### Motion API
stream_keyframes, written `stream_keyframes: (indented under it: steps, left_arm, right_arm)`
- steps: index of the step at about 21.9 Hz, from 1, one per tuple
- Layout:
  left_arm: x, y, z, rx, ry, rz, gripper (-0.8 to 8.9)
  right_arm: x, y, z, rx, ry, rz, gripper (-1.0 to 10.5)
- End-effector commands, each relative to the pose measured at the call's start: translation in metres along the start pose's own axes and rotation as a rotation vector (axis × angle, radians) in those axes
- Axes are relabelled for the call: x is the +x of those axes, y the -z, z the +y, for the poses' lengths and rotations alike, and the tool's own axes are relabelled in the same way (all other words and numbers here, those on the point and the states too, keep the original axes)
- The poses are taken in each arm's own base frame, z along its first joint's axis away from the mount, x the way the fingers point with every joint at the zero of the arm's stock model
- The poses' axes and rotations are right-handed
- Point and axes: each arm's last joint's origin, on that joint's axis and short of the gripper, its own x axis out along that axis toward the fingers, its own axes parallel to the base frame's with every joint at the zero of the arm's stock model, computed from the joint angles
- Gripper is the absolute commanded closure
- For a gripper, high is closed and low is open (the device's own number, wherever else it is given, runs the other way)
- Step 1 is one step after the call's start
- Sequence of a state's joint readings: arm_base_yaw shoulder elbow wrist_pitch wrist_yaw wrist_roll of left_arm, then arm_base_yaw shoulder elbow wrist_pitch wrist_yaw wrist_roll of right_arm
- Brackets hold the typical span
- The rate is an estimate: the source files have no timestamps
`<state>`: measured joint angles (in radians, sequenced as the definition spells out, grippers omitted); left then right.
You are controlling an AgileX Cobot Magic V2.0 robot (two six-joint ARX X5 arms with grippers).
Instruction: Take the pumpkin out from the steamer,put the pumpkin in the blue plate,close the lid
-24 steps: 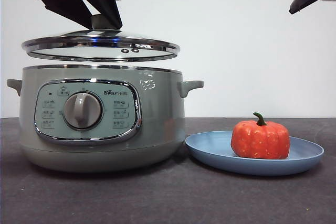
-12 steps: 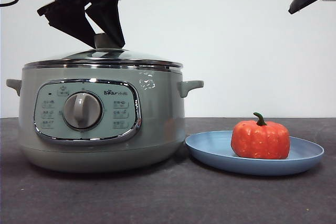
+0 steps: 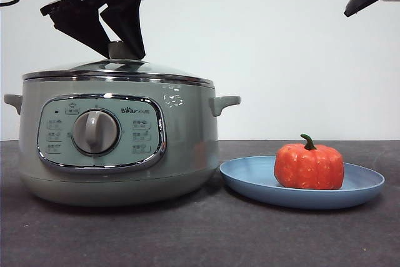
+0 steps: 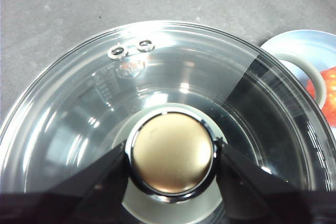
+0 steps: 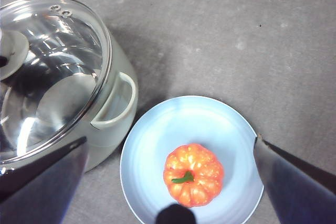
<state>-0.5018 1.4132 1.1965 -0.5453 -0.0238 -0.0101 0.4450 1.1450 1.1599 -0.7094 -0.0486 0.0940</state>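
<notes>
Orange-red, the pumpkin (image 3: pixel 309 167) sits in the blue plate (image 3: pixel 250 182) on your counter (image 3: pixel 200 236), just beside the steamer (image 3: pixel 119 148). The lid (image 3: pixel 119 72) rests on it; your left gripper (image 4: pixel 172 153) clasps the knob (image 4: pixel 172 153). Your right gripper (image 5: pixel 170 156) hangs above, fingers spread.

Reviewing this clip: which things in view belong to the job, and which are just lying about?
Part of the job:
- lid, on the steamer
- pumpkin, on the blue plate
- left gripper, jaws against the lid's knob
- right gripper, open above the plate

Just lying about:
- nothing seen besides the dark table
</notes>
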Motion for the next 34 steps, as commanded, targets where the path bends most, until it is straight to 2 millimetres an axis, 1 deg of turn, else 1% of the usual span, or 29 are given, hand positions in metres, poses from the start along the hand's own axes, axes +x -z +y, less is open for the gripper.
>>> stream_keyframes:
  steps: [1, 4, 7, 8, 9, 10, 11, 12, 13, 14, 15, 17, 18, 20, 24, 26, 28, 34]
  left_arm:
    - [0.0, 0.002, 0.003, 0.014, -0.05, 0.005, 3.74]
    - [-0.002, 0.001, 0.003, 0.008, -0.05, -0.002, 3.74]
    - [-0.017, 0.001, 0.002, 0.003, -0.032, -0.02, 3.78]
    - [-0.024, 0.001, 0.0, -0.009, -0.005, -0.033, 3.78]
    - [-0.034, 0.001, -0.002, -0.019, 0.031, -0.051, 3.86]
    - [-0.044, 0.001, -0.003, -0.021, 0.047, -0.066, 4.68]
    - [-0.053, 0.002, -0.002, -0.021, 0.054, -0.077, 5.78]
    - [-0.065, 0.004, -0.002, -0.019, 0.061, -0.096, 7.24]
    - [-0.075, 0.005, -0.002, -0.017, 0.062, -0.116, 8.41]
    - [-0.086, 0.006, -0.002, -0.017, 0.061, -0.144, 8.22]
    - [-0.096, 0.006, -0.001, -0.017, 0.06, -0.178, 8.22]
    - [-0.115, 0.011, 0.0, -0.009, 0.031, -0.238, 8.22]
    - [-0.122, 0.018, 0.0, -0.006, 0.01, -0.26, 8.22]
    - [-0.131, 0.04, -0.001, -0.003, -0.001, -0.308, 8.22]
    - [-0.133, 0.102, 0.0, -0.007, 0.008, -0.38, 8.22]
    - [-0.134, 0.119, 0.001, -0.008, 0.01, -0.386, 8.22]
    - [-0.136, 0.127, 0.001, -0.017, 0.011, -0.371, 8.21]
    - [-0.135, 0.133, 0.001, -0.015, 0.008, -0.309, 8.17]
  right_arm:
    - [0.001, 0.0, 0.0, 0.009, 0.002, -0.002, 3.8]
    - [0.0, 0.0, 0.0, 0.009, 0.001, -0.004, 3.8]
    - [-0.005, 0.0, 0.0, 0.008, -0.001, -0.019, 3.9]
    - [-0.009, 0.0, 0.001, 0.006, -0.002, -0.031, 4.2]
    - [-0.013, 0.001, 0.001, 0.003, -0.003, -0.046, 4.7]
    - [-0.019, 0.001, 0.001, -0.007, -0.003, -0.062, 5.4]
    - [-0.024, 0.001, 0.001, -0.017, -0.005, -0.079, 6.2]
    - [-0.032, 0.002, 0.002, -0.023, -0.006, -0.102, 7.5]
    - [-0.039, 0.004, 0.002, -0.027, -0.009, -0.124, 8.5]
    - [-0.046, 0.006, 0.002, -0.034, -0.01, -0.148, 9.3]
    - [-0.052, 0.01, 0.002, -0.035, -0.013, -0.177, 9.7]
    - [-0.059, 0.023, 0.001, -0.036, -0.015, -0.238, 9.6]
    - [-0.06, 0.032, 0.0, -0.034, -0.014, -0.272, 9.6]
    - [-0.06, 0.051, -0.003, -0.011, 0.027, -0.336, 9.6]
    - [-0.049, 0.089, -0.008, 0.039, 0.027, -0.431, 9.6]
    - [-0.045, 0.096, -0.009, 0.062, 0.022, -0.432, 9.6]
    - [-0.045, 0.097, -0.009, 0.099, 0.018, -0.422, 9.6]
    - [-0.043, 0.097, -0.009, 0.105, 0.018, -0.415, 9.6]
